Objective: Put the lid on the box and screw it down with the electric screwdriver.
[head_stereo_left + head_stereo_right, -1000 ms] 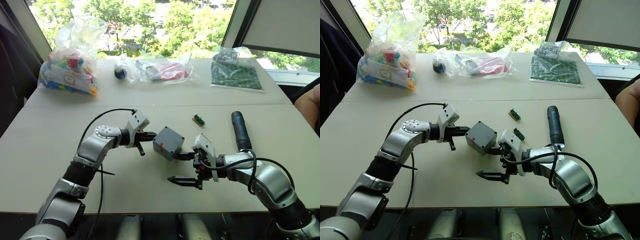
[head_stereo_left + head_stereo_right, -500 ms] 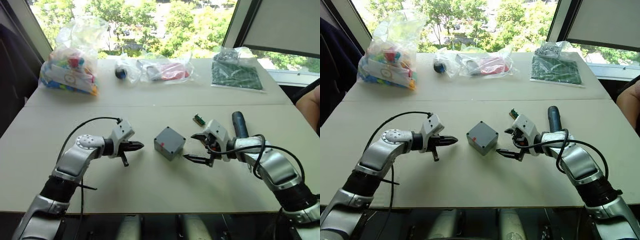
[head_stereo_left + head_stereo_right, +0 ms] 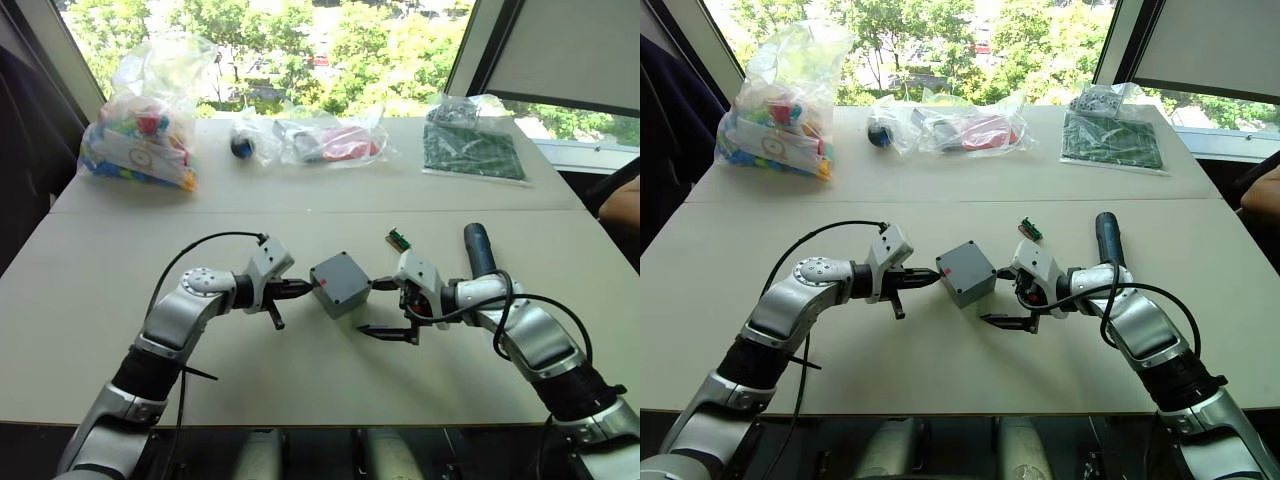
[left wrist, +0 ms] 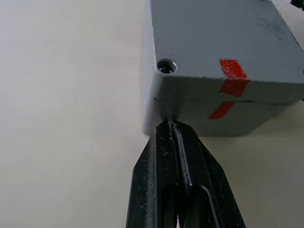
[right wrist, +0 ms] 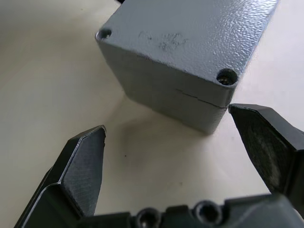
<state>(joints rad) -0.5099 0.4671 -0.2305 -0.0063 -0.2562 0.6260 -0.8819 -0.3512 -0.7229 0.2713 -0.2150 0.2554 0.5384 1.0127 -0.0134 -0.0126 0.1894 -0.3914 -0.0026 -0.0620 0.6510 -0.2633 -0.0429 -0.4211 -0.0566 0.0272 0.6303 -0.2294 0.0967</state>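
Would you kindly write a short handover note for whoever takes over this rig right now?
Left tool: shut, tips against the box's side at a corner.
Right tool: open, empty, one finger near the box's opposite corner.
Lid already sits on the box, mid-table; the seam shows in both wrist views. Corner holes look empty as far as can be seen.
Electric screwdriver lies on the table beyond the right arm, untouched.
Left: pick up the screwdriver and screw the lid down.
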